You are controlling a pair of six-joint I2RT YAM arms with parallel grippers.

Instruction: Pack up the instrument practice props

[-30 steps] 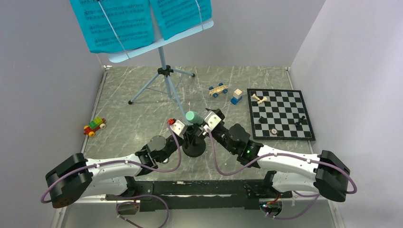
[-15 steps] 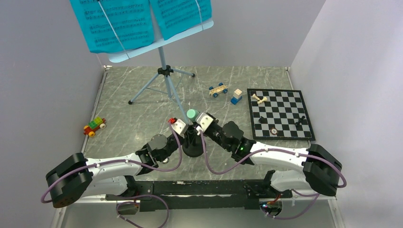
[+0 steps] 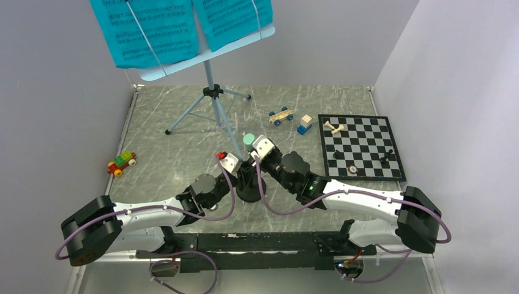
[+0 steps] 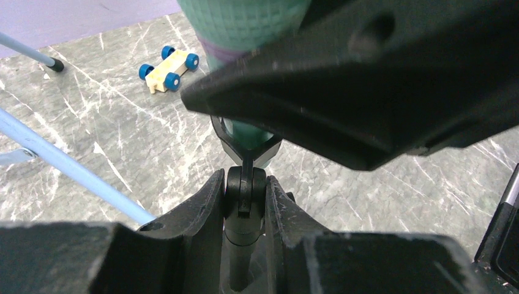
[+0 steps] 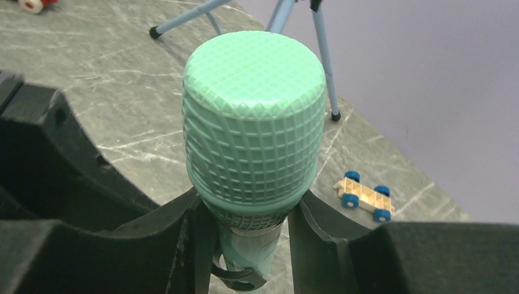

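Observation:
The mint-green microphone (image 3: 248,139) sits tilted in the clip of its black round-based stand (image 3: 250,193). My right gripper (image 5: 248,236) is shut on the microphone (image 5: 254,116), with its fingers pressed against the neck just under the meshed head. My left gripper (image 4: 245,199) is shut on the stand's black pivot joint (image 4: 245,187) below the clip. Both grippers meet over the stand in the top view. Behind them stands the pale-blue tripod music stand (image 3: 211,86), with turquoise music sheets (image 3: 153,30) on its tray.
A chessboard (image 3: 361,147) with a few pieces lies at the right. A wooden toy car (image 3: 281,116) and a blue-and-white block (image 3: 304,125) sit left of it. A coloured brick car (image 3: 121,163) is at the left. Grey walls enclose three sides.
My right gripper has moved left onto the microphone and its jaws have narrowed around the neck. The microphone head has shifted slightly. The left gripper keeps its hold.

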